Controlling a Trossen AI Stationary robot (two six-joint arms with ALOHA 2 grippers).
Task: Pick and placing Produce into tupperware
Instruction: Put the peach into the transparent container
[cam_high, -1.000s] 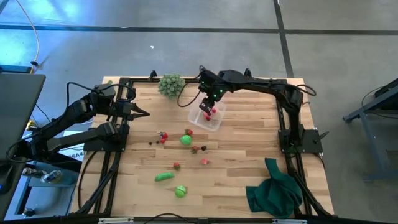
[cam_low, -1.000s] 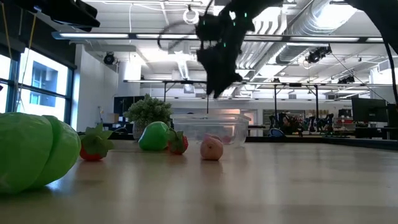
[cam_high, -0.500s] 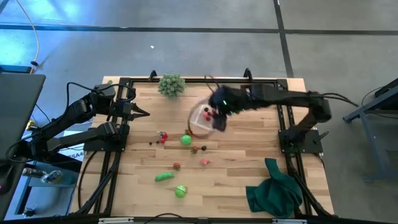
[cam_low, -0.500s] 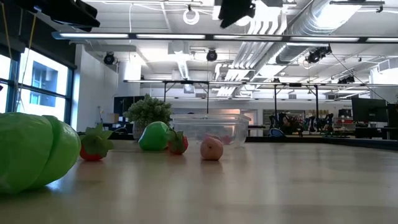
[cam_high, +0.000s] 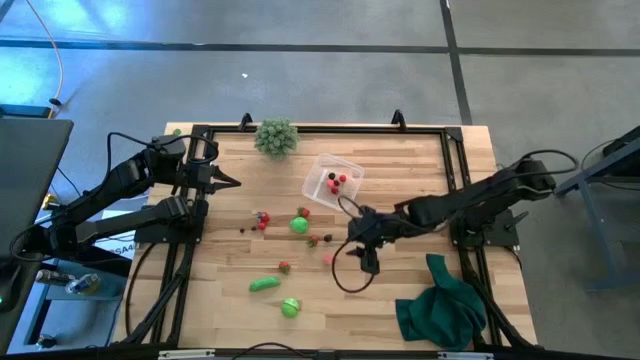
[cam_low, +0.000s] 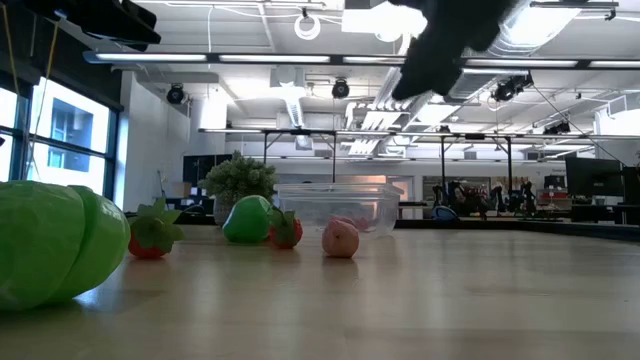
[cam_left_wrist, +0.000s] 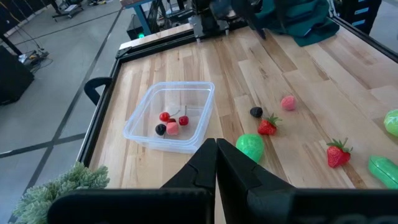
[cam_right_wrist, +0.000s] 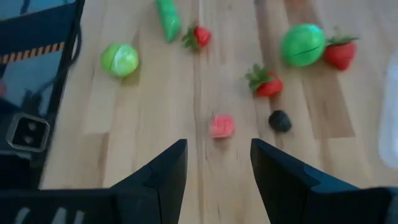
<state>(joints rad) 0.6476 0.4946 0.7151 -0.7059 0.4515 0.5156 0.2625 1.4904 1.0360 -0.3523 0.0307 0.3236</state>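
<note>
Wooden tabletop (cam_high: 400, 300) shows bare planks along its near edge. Right end effector (cam_right_wrist: 217, 152) hovers with fingers spread over a pink produce piece (cam_right_wrist: 221, 126) mid-table. Left end effector (cam_high: 228, 183), fingers pressed together, waits at the left edge. Clear tupperware (cam_high: 332, 181) near the far edge holds red berries (cam_high: 335, 182). Partial writing, "SSA4", is readable at the left edge.

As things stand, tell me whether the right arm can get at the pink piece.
Probably yes. The right gripper hangs open just short of the pink piece, which lies alone on bare table. The dark berry beside it sits apart, so nothing blocks a straight drop.
</note>
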